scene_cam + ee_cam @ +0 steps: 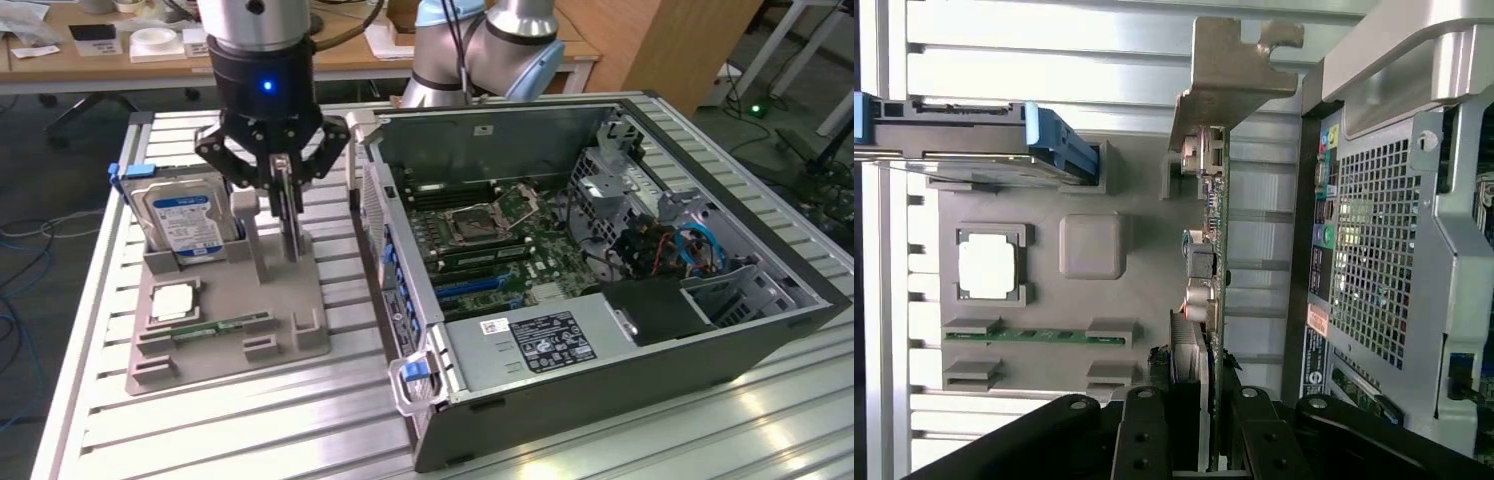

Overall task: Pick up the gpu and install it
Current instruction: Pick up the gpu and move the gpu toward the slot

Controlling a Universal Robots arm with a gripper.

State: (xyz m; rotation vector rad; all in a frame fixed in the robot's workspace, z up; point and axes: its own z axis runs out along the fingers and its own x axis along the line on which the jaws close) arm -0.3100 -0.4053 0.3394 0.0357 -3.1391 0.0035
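The gpu point(288, 215) stands on edge, a thin dark card, above the grey holder tray point(267, 345) at the exterior view's left. My gripper point(283, 172) reaches down from above and is shut on the card's upper edge. In the wrist view the gpu point(1210, 260) appears edge-on between my fingers point(1144, 440), and its silvery bracket point(1232, 75) is at the end away from them. Whether its lower edge still touches the tray is not clear. The open computer case point(747, 330) lies to the exterior view's right, its motherboard point(494, 240) exposed.
On the tray stand a silver hard drive point(184, 220) with a blue-white label, a square processor point(174, 300) and a narrow green memory stick point(214, 328). The case's side wall point(380, 230) rises close beside the card. A second robot arm point(481, 45) and a cluttered desk stand behind.
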